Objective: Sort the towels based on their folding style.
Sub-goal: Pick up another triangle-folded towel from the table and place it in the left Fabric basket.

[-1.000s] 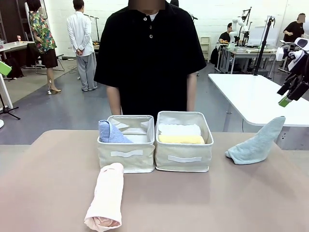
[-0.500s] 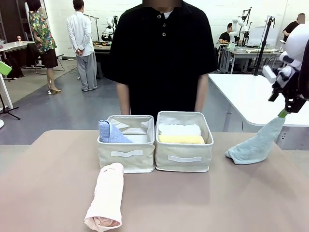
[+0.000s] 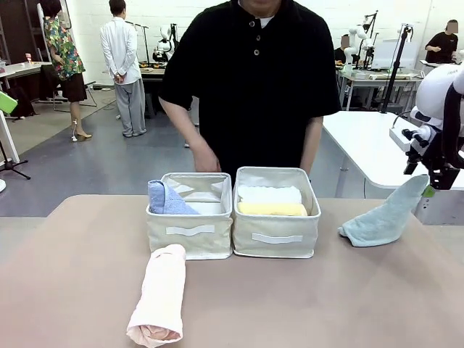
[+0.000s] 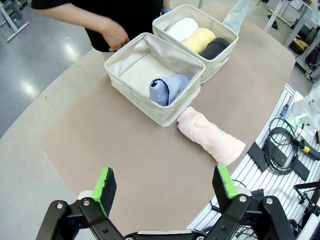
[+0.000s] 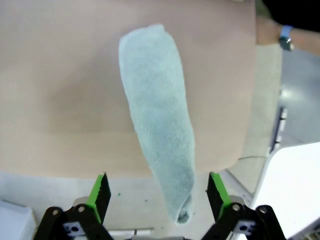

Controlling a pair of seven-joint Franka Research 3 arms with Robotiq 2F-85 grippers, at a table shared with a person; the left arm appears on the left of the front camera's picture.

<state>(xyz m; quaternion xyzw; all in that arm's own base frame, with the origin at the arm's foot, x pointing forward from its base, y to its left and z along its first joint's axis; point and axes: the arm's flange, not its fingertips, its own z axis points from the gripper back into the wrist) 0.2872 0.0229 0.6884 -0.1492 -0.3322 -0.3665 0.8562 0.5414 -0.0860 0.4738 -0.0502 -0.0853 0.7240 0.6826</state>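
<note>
Right gripper (image 5: 157,192) is wide open and straddles the narrow end of the light blue cone (image 5: 160,125). There is a gap to each pad, with no contact visible. The cone runs straight ahead of the fingers, wide end farthest out and resting on the table (image 5: 60,75). From the front, the gripper (image 3: 433,190) sits at the raised tip of the cone (image 3: 384,217). Whether it touches there can't be told.

Left gripper (image 4: 165,182) is also wide open, holds nothing and hangs high over bare table. The pink roll (image 4: 212,140) lies ahead of it, off toward the finger on the picture's right. One end of the roll touches the near basket (image 4: 135,97). The blue-grey cone (image 4: 167,89) lies in that basket. The far basket (image 4: 220,62) stands just beyond, touching the near one, and holds the white roll (image 4: 182,28), yellow roll (image 4: 200,39) and dark grey roll (image 4: 216,48) side by side.

The person's hand (image 4: 116,36) hovers at the near basket's back rim, on the side away from the gripper.
</note>
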